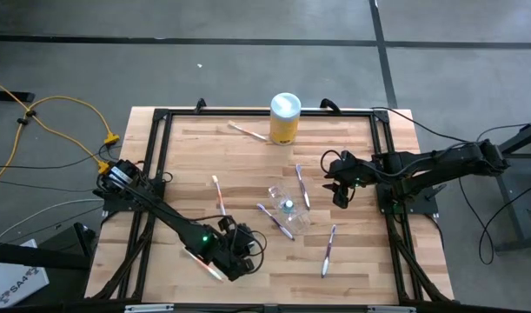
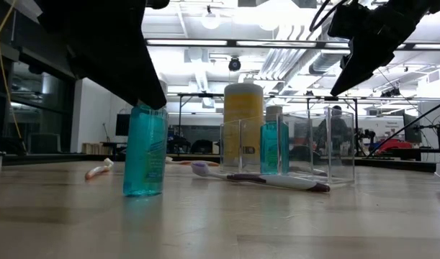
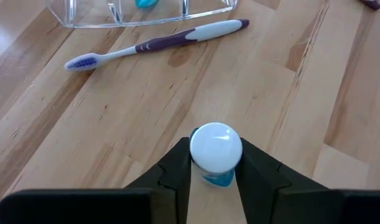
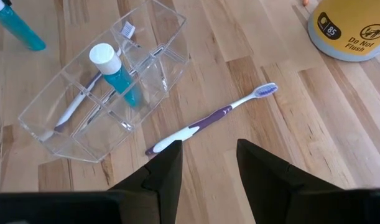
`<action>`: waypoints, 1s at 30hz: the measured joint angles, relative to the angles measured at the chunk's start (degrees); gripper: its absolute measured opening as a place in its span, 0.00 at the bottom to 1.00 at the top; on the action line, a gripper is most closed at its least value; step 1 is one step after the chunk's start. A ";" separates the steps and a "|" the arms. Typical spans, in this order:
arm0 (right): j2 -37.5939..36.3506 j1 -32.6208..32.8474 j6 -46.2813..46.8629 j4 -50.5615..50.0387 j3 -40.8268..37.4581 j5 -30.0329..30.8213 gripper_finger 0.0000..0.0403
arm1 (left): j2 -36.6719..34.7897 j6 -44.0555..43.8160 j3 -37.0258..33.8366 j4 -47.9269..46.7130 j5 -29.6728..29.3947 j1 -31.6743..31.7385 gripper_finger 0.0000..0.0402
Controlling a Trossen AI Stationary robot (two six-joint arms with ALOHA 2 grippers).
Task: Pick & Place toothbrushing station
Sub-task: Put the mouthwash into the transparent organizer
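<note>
Near the table's front edge, we see the left gripper [image 3: 216, 177] with its fingers around a blue tube [image 3: 216, 152] standing upright on the wood. Our right gripper [image 4: 208, 168] hovers with fingers apart over a purple toothbrush [image 4: 208, 118] beside the clear holder [image 4: 96, 99], which contains a second blue tube.

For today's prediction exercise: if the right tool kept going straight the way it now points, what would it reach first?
Most likely the purple toothbrush lying on the table just ahead of the open right tool; depth is unclear.

Grey concrete floor [image 1: 248, 61] around wooden table [image 1: 248, 148]; bright ceiling lights [image 2: 210, 20], exposed ducting, workbenches [image 2: 392, 155] behind.
</note>
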 joint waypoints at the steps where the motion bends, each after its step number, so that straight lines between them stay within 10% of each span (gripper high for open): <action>1: 0.00 -0.01 0.01 0.00 0.00 0.00 0.36 | 0.00 0.00 0.00 -0.02 -0.02 -0.08 0.23; 30: -0.02 -0.01 0.21 -0.13 0.00 0.00 0.36 | -3.23 5.72 -0.07 2.60 -3.85 0.22 0.22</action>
